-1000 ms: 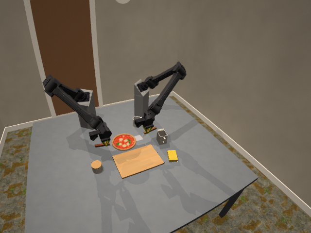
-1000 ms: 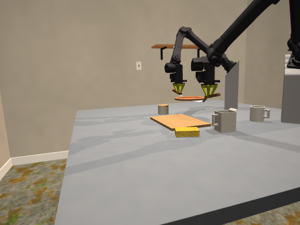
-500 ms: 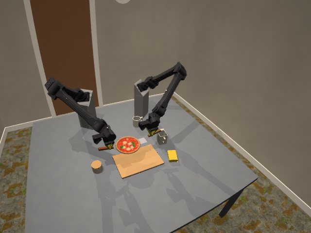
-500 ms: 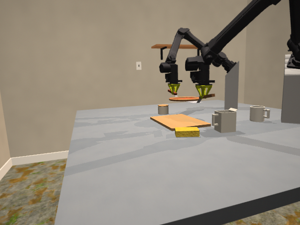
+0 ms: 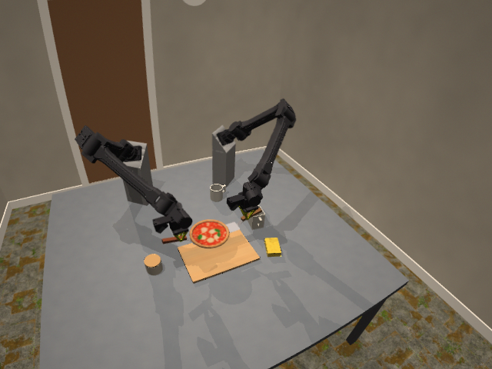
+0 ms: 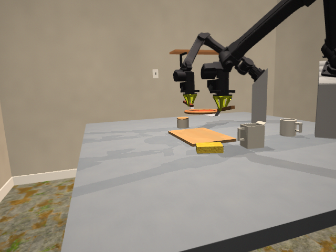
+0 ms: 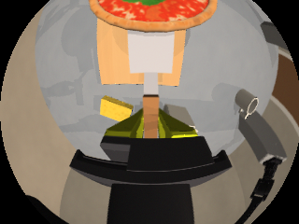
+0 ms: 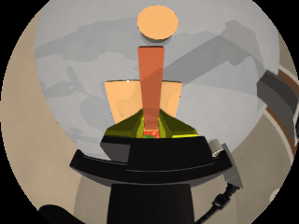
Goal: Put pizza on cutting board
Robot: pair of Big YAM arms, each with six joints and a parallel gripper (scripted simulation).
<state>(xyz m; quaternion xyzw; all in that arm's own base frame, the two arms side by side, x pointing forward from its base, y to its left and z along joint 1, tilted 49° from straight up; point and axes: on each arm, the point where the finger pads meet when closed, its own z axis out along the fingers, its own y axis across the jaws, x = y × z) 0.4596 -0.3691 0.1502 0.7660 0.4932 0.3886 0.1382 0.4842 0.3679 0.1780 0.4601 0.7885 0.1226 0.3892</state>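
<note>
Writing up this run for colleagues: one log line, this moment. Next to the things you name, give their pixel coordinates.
pizza (image 5: 209, 233) (image 6: 200, 111) (image 7: 151, 24): raised, level | left fingers (image 5: 247, 214) (image 6: 220, 107): shut on one turner (image 5: 256, 213) (image 6: 229, 108) (image 7: 150, 52) | right fingers (image 5: 181, 236) (image 6: 189, 103): shut on other turner (image 5: 168, 240) (image 6: 185, 102) (image 8: 150, 79) | board (image 5: 218, 257) (image 6: 200, 135) (image 7: 109, 61) (image 8: 125, 95): without pizza

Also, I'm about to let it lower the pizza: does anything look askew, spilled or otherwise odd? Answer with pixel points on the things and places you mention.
Nothing stands out. The pizza (image 5: 209, 233) (image 6: 200, 111) (image 7: 151, 24) (image 8: 150, 133) is up in the air, looking level, its toppings in place. The cutting board (image 5: 218, 260) (image 6: 200, 135) (image 7: 109, 61) (image 8: 125, 98) lies flat, and I see no spill. The pizza's underside is hidden.

- Setting: indoor room, domestic in look; exact type undetermined.
- Evidence: brown door (image 5: 103, 79) (image 7: 287, 75) in pale trim; wooden wall shelf (image 6: 199, 52); wall plate (image 6: 155, 73); pale skirting (image 5: 39, 197) (image 6: 45, 175).
- Floor (image 5: 19, 301) (image 6: 40, 206): mottled, carpet-like.
- Walls: plain beige.
</note>
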